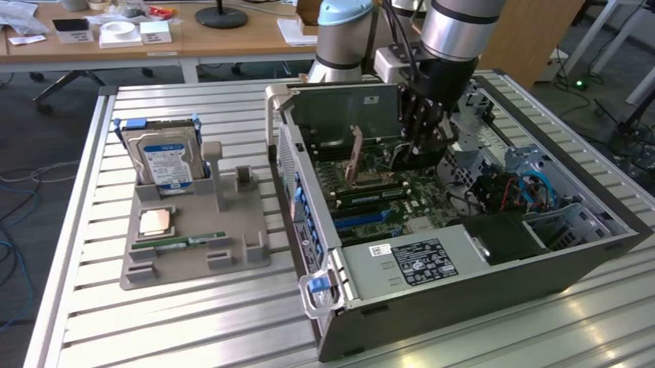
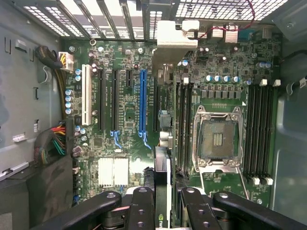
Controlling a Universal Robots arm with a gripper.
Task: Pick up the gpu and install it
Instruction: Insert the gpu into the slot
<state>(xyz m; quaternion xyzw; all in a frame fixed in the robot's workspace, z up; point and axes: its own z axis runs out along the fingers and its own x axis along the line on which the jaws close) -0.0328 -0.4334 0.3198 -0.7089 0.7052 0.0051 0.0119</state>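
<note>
Gpu (image 2: pixel 162 182): held edge-on and upright over the motherboard (image 2: pixel 124 124), just beside the blue slot (image 2: pixel 143 103), on its side toward the CPU socket (image 2: pixel 217 139). Gripper (image 2: pixel 165 191): black jointed fingers (image 2: pixel 143 201) pressed against the card's two faces at its upper edge, so logged as gripping the gpu. Key relation: card directly beneath the tool, long axis parallel to the blue slot, lower edge apparently over the black slot (image 2: pixel 155 103) next to the blue slot; seated or merely hovering, cannot tell. Judged mid-insertion; likely sensitive to any skew against that black slot. Card: thin, rigid, dark green board, black cooler on one face, printed logo near the fingers. Past the far end of the blue slot: silver bracket (image 2: pixel 176 34), stamped sheet metal with a bent lip, close against the rear wall (image 2: pixel 120 14) of slotted, perforated grey steel. Beyond the gpu from the blue slot: CPU socket, open, bright metal frame around a dark pin field; farther still, a bank of long black RAM slots (image 2: pixel 259 129) with white latches. On the blue slot's opposite side: white slot (image 2: pixel 87 96), glossy hard plastic. Exterior view: gripper (image 1: pixel 425 149) sunk inside the open case (image 1: pixel 492 276), above the board.
</note>
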